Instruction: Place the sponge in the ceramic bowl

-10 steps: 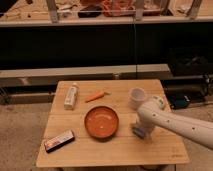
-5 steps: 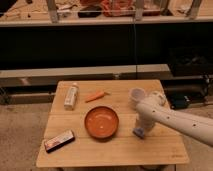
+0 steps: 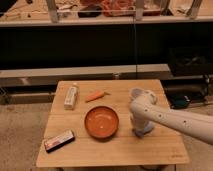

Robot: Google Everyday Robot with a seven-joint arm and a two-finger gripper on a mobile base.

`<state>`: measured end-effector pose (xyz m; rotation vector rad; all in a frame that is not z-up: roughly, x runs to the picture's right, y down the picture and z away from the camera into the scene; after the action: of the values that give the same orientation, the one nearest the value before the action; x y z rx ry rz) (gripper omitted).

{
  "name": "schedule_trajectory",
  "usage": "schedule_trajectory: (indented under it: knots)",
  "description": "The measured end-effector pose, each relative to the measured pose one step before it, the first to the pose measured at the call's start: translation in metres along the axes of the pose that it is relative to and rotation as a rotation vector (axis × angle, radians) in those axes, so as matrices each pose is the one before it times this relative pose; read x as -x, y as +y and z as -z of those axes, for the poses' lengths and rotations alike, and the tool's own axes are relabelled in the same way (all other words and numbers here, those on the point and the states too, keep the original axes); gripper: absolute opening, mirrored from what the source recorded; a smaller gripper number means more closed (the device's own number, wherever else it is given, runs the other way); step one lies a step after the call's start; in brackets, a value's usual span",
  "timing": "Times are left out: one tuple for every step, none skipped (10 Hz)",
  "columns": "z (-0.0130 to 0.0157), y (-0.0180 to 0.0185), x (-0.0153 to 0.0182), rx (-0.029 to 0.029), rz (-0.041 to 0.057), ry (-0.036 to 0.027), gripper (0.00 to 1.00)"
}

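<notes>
The ceramic bowl (image 3: 101,122) is a wide orange-red dish with nothing in it, sitting near the middle of the wooden table (image 3: 112,150). Just to its right, a light-blue patch on the table surface looks like the sponge (image 3: 146,131), mostly covered from above. My gripper (image 3: 140,129) hangs at the end of the white arm that reaches in from the right. It points straight down onto that blue patch, at table level. The gripper stands a short gap to the right of the bowl's rim.
A small white cup (image 3: 136,94) stands behind the arm at the back right. An orange carrot (image 3: 95,96) and a pale bottle (image 3: 71,96) lie at the back left. A dark flat box (image 3: 59,140) rests at the front left corner.
The arm has drawn slightly left, keeping the gripper down at the table beside the bowl. The bowl and other items have not moved.
</notes>
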<state>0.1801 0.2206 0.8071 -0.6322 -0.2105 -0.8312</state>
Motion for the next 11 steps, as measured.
schedule_trajectory:
  knots:
    - [0.01451,-0.00573,-0.00048,0.00456,0.00093,0.00626,0.0]
    - [0.00755,-0.00392,-0.00046,0.00107,-0.0002,0.002,0.0]
    - [0.00436,-0.00386,-0.00198,0.00044,0.00152,0.00511,0.0]
    - [0.00119,-0.00417,-0.00008,0.00011,0.00392,0.00108,0.0]
    - [-0.00155,-0.00422,0.00098,0.00153,0.01061,0.00308,0.02]
    - [0.00198,-0.00532,0.00095,-0.00163,0.02198,0.00368,0.09]
    - [0.00503,-0.00045,-0.00277,0.00001,0.01824,0.00584,0.18]
    - [0.00449,0.00003,-0.00118,-0.00274,0.00755,-0.00372,0.29]
    - [0.00004,0.0028,-0.00425,-0.00071,0.00403,0.00118,0.39]
    - [-0.00107,0.00267,-0.0042,0.00003,0.00315,0.00029,0.49]
    - [0.00004,-0.0002,-0.00293,-0.00222,0.00875,0.0015,0.61]
